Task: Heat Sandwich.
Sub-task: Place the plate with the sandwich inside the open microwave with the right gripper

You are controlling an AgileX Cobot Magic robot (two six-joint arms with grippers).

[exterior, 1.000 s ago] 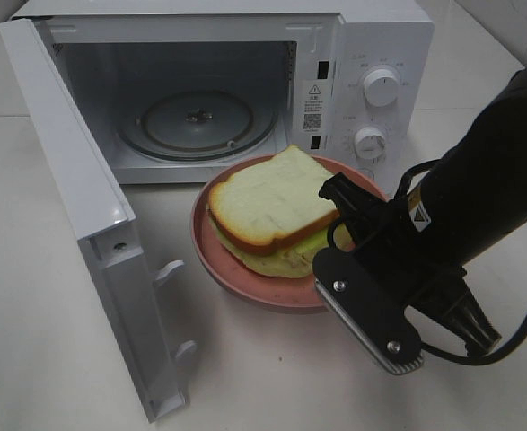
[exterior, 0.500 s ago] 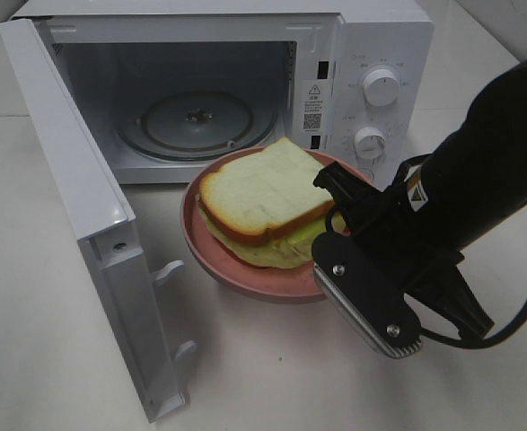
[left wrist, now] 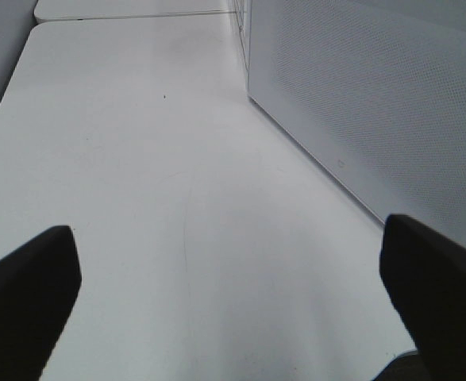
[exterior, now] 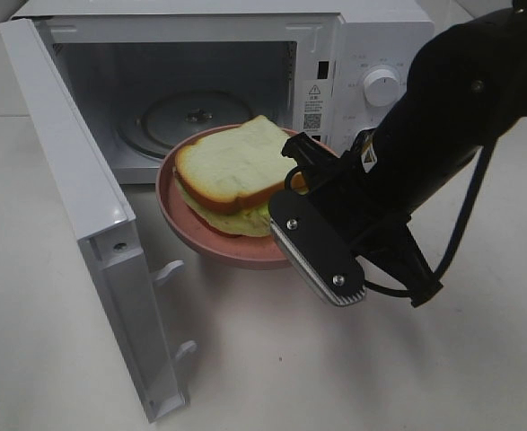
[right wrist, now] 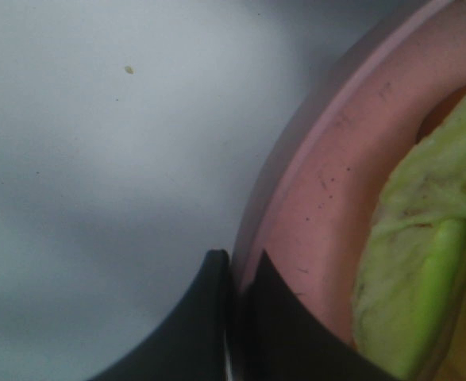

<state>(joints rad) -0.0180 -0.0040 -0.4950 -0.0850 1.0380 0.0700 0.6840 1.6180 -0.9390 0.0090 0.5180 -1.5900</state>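
Note:
The sandwich (exterior: 232, 171), white bread with brown crust and green lettuce, lies on a round pink plate (exterior: 205, 242). My right gripper (exterior: 292, 177) is shut on the plate's right rim and holds it above the table, just in front of the open microwave's (exterior: 371, 45) cavity. In the right wrist view the fingertips (right wrist: 252, 290) pinch the pink plate rim (right wrist: 312, 198), with lettuce of the sandwich (right wrist: 423, 238) beside them. My left gripper (left wrist: 233, 282) stands open over bare table, holding nothing; the exterior high view does not show it.
The microwave door (exterior: 74, 180) is swung wide open on the left, reaching toward the table's front. A glass turntable (exterior: 196, 112) lies inside the cavity. Two control knobs (exterior: 382, 85) sit on the right panel. The outer face of the microwave's open door stands beside the left gripper.
My right gripper has carried the plate and sandwich left and back, from in front of the control panel to the mouth of the microwave cavity. The left gripper's opening is unchanged.

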